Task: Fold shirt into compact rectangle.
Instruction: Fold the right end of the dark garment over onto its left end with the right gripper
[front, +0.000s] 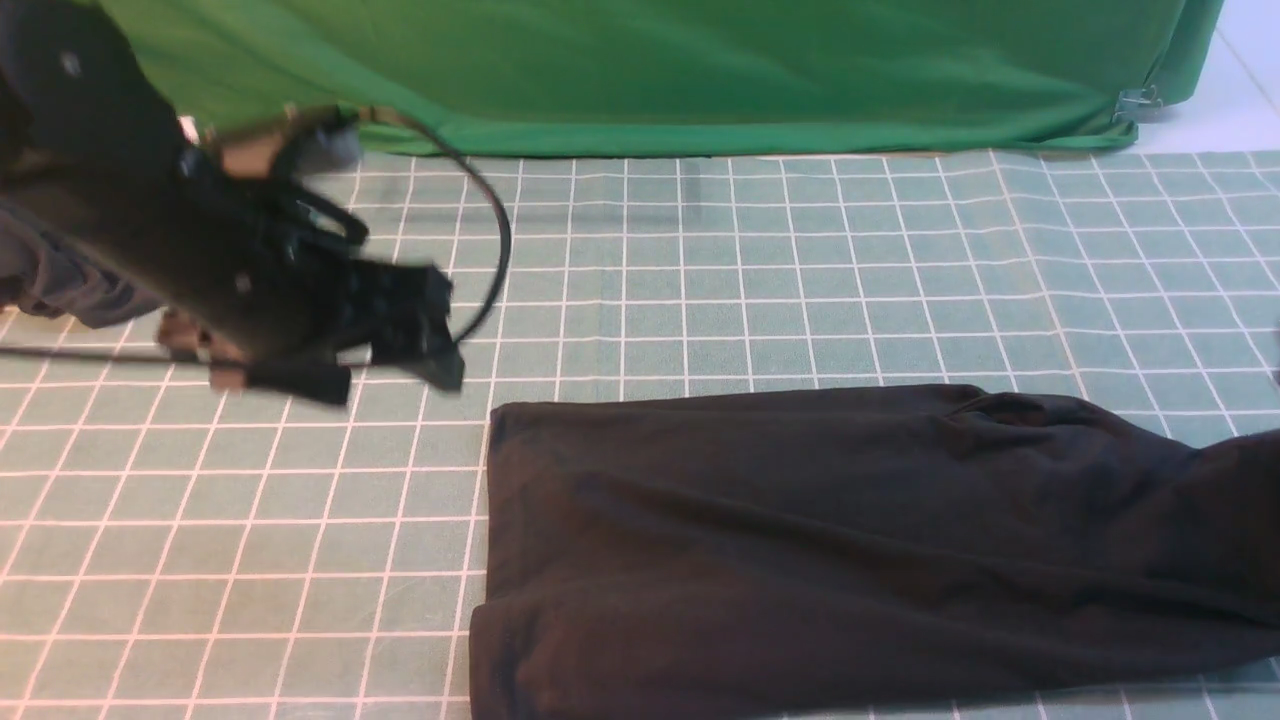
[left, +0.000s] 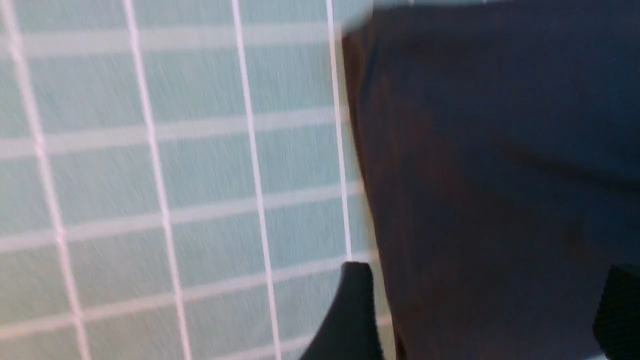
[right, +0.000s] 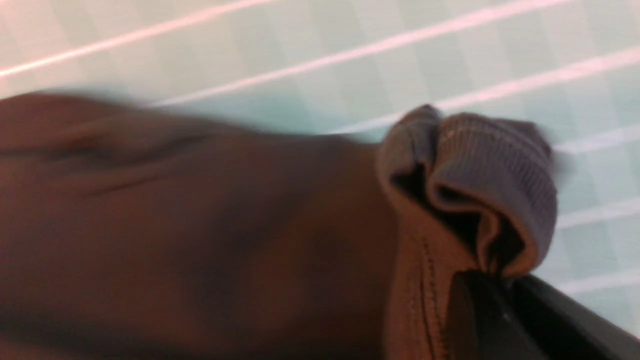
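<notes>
Front view, nearest edge first: the shirt (front: 850, 540) lay flat on the table's right half as a long, dark, roughly rectangular slab. Its left end was folded square, and its right end ran out of sight. The cloth was smooth, matte jersey with a few soft creases and one raised ridge near its far right corner. Under it was a pale green table cover (front: 250, 540) ruled in white squares, slightly rippled.

In the right wrist view the right gripper (right: 505, 310) had its fingers pressed together on a bunched, ribbed cuff of the shirt, the fabric puckered into a rounded fold just above the tips.

Farther back on the left, the left gripper (front: 390, 350) hung above the cover, blurred, apart from the shirt. The left wrist view showed its two dark fingertips (left: 355, 310) spread wide with nothing between them.

A black cable (front: 495, 230) looped from that arm. A grey cloth bundle (front: 60, 285) sat at the far left. Behind all this hung a draped green backdrop (front: 700, 70), held by a metal clip (front: 1135, 103), with white floor (front: 1240, 60) beyond.
</notes>
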